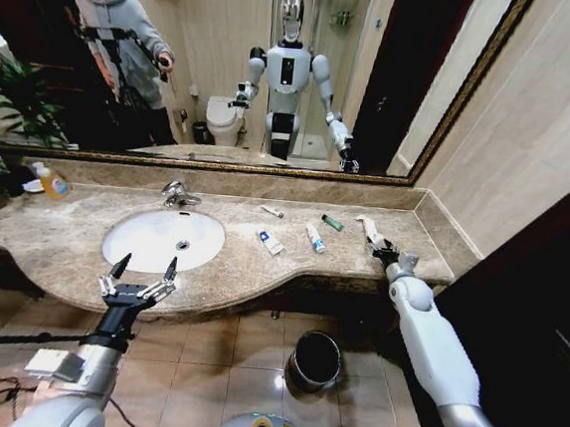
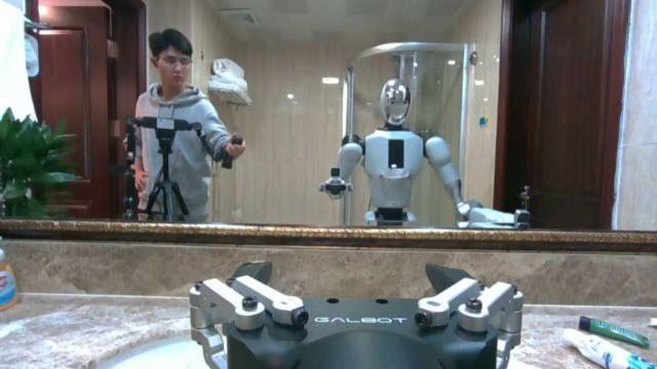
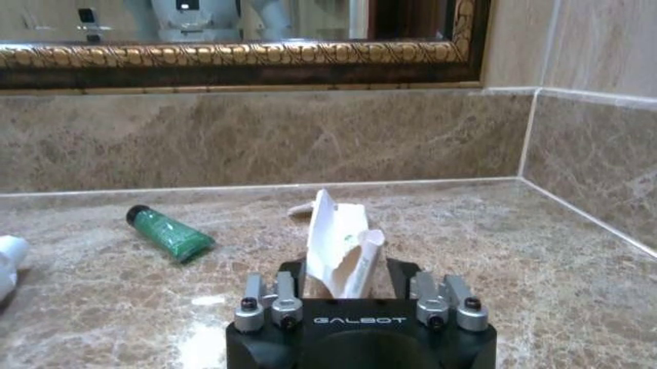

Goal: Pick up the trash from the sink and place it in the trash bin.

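The white wrapper [image 3: 339, 246] is between the still-open, closing fingers of the right gripper [image 3: 344, 286], not yet gripped, and rests on the tabletop [image 1: 260, 271] by the far right corner. The bin [image 1: 315, 361] is seen on the floor, below and toward the robot (nearer this arm). The left gripper [image 1: 140, 273] is held spread wide, with nothing in it, at the sink [image 1: 163, 239]. Two white tubes [image 1: 270, 240], one green tube [image 3: 169, 234] and one thin stick [image 1: 271, 211] are counted on the tabletop.

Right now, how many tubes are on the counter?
3. Two white tubes with blue print lie right of the basin: one nearer it, the other farther right. The green tube lies behind them, left of the right hand. None looks hidden.
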